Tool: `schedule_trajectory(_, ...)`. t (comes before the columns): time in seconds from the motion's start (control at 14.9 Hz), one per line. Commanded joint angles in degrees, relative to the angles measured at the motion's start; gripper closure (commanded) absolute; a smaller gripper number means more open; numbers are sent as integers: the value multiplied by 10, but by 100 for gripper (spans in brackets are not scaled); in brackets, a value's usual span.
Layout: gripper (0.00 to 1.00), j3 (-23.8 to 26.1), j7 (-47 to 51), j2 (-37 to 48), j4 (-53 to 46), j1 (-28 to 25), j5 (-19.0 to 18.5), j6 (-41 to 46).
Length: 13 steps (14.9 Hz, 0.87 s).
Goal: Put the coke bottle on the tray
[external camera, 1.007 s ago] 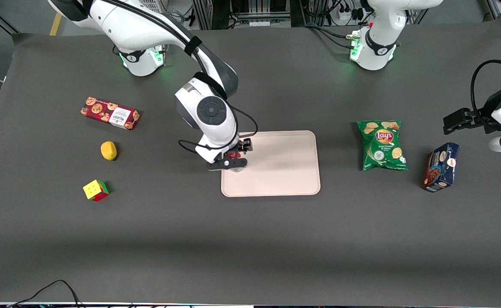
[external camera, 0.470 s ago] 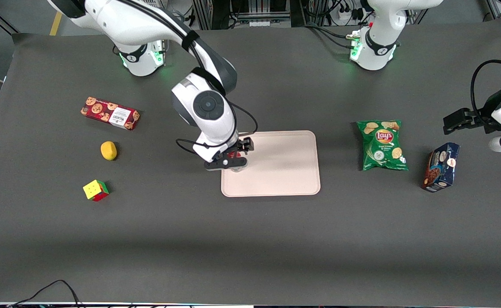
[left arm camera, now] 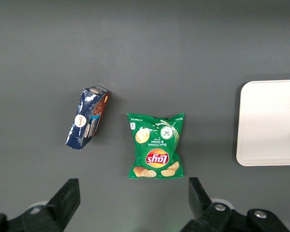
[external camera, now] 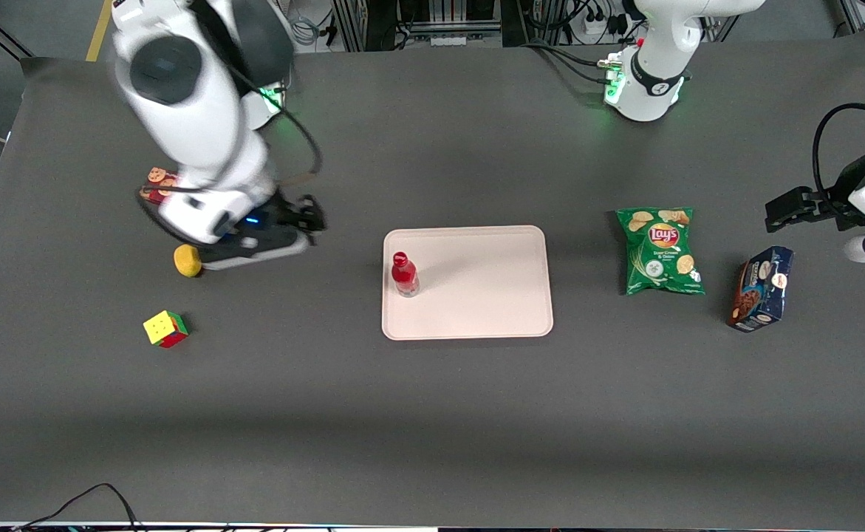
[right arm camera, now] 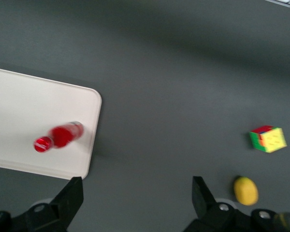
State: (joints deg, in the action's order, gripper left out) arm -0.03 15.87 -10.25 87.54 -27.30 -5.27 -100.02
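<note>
One step looks finished: the coke bottle (external camera: pixel 405 274) stands upright on the tray (external camera: pixel 491 295), close to the rim at the working arm's end. The gripper (external camera: pixel 295 225), fingers spread and empty, hangs well apart from it, near the lemon (external camera: pixel 187 260).

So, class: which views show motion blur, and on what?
Front view: the working arm and gripper, by the lemon, are smeared; the coke bottle on the tray is crisp. Right wrist view: bottle slightly smeared. Left wrist view: sharp.
</note>
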Motion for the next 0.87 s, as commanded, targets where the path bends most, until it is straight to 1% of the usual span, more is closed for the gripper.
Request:
schedule_trajectory(0.0,0,-35,-29,20,-46,3,0,94)
schedule_trajectory(0.07,0,-37,-29,32,-42,10,1,116)
schedule_trajectory(0.13,0,-40,-27,39,-35,24,2,120)
schedule_trajectory(0.34,0,-46,-25,57,2,79,13,108)
schedule_trajectory(0.4,0,-46,-22,57,10,102,19,106)
schedule_trajectory(0.47,0,-46,-22,60,34,126,37,103)
schedule_trajectory(0.54,0,-46,-23,73,51,140,41,91)
schedule_trajectory(0.67,0,-45,-22,98,82,158,41,88)
schedule_trajectory(0.81,0,-40,-22,113,90,181,41,89)
